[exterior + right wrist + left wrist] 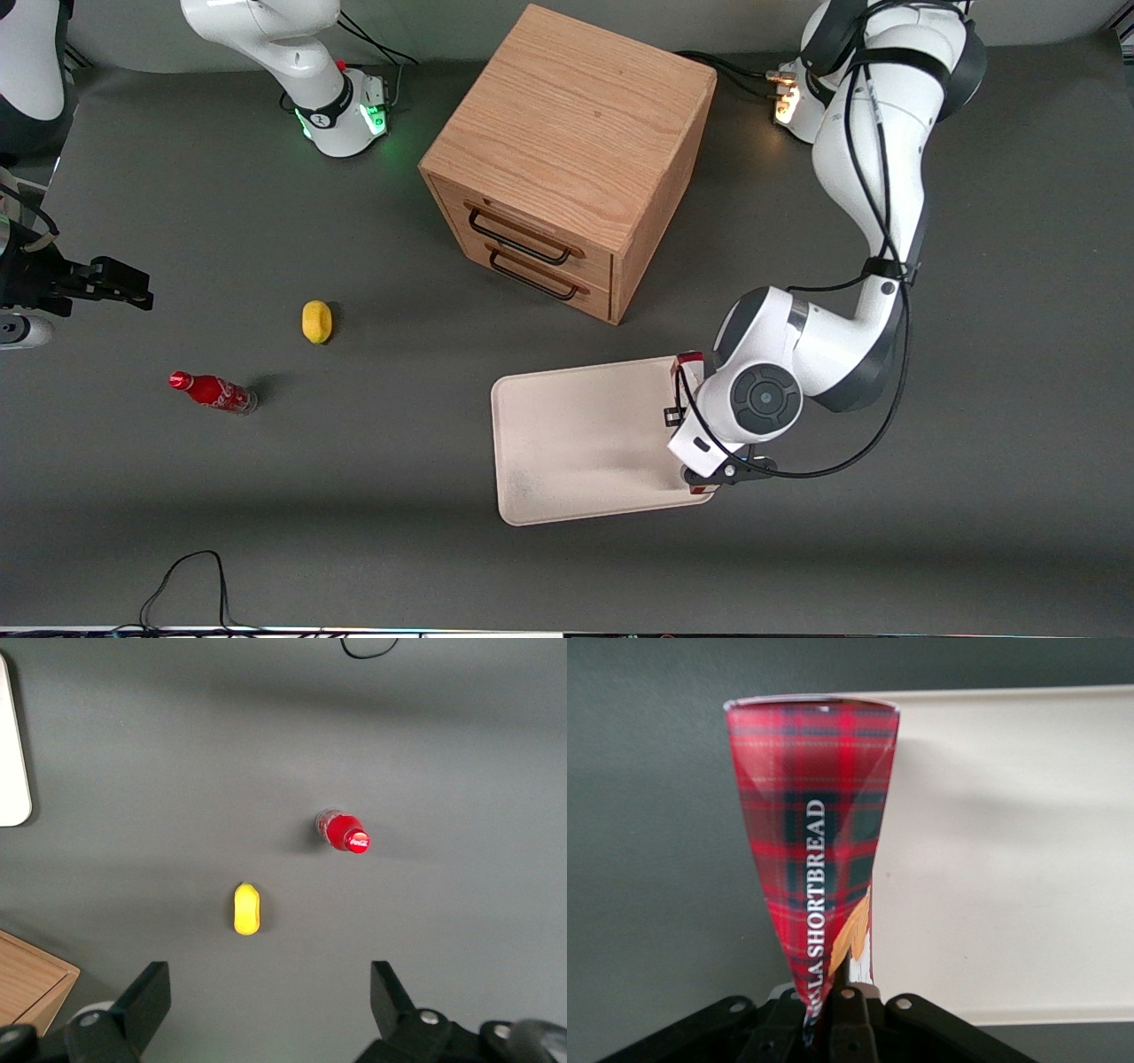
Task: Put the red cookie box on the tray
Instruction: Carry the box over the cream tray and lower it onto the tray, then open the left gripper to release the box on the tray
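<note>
My gripper (829, 1014) is clamped on the shortbread cookie box (815, 833), held over the tray's (567, 443) edge toward the working arm's end of the table. Carrying step, I judge; next I should shift inward over the tray, lower, then release.

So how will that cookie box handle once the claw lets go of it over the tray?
The claw grips the cookie box at one narrow end, so it looks light. Long and flat-sided, it should lie still on the tray, not roll. Thin carton probably dents under squeeze.
</note>
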Controlling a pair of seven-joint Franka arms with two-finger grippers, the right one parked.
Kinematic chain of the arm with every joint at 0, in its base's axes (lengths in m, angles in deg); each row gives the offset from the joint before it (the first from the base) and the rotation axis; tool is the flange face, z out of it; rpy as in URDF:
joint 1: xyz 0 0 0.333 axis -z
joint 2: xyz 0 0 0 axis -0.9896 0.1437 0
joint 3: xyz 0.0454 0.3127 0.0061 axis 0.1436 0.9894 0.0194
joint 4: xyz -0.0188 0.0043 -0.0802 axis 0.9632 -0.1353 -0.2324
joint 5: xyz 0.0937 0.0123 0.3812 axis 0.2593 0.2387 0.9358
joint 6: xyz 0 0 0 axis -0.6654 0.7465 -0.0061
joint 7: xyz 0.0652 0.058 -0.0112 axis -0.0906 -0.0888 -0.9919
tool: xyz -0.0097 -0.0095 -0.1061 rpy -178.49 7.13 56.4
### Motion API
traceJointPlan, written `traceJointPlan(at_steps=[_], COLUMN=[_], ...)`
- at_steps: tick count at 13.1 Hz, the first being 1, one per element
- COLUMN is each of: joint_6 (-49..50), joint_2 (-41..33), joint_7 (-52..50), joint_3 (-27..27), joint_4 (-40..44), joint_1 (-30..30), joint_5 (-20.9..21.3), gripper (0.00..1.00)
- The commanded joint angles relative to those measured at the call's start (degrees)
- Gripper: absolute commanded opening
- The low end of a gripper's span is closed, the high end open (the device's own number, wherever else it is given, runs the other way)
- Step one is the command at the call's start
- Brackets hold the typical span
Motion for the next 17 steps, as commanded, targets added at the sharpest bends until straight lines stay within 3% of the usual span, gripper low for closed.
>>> traceJointPlan(at_steps=[1, 9, 10, 11, 17], joint_6=[-0.7, -3.4, -3.5, -3.5, -2.9], joint_2=[1.8, 3.8, 3.8, 3.8, 3.3], joint_7=[-2.0, -2.5, -2.5, -2.4, -2.3], joint_3=[0.1, 0.1, 0.1, 0.1, 0.1], joint_4=[2.3, 2.0, 1.9, 1.9, 1.9], joint_1=[0.4, 0.4, 0.3, 0.3, 0.2], joint_5=[-0.2, -2.0, -2.0, -2.0, -1.9], gripper=[0.00, 0.00, 0.62, 1.00, 1.00])
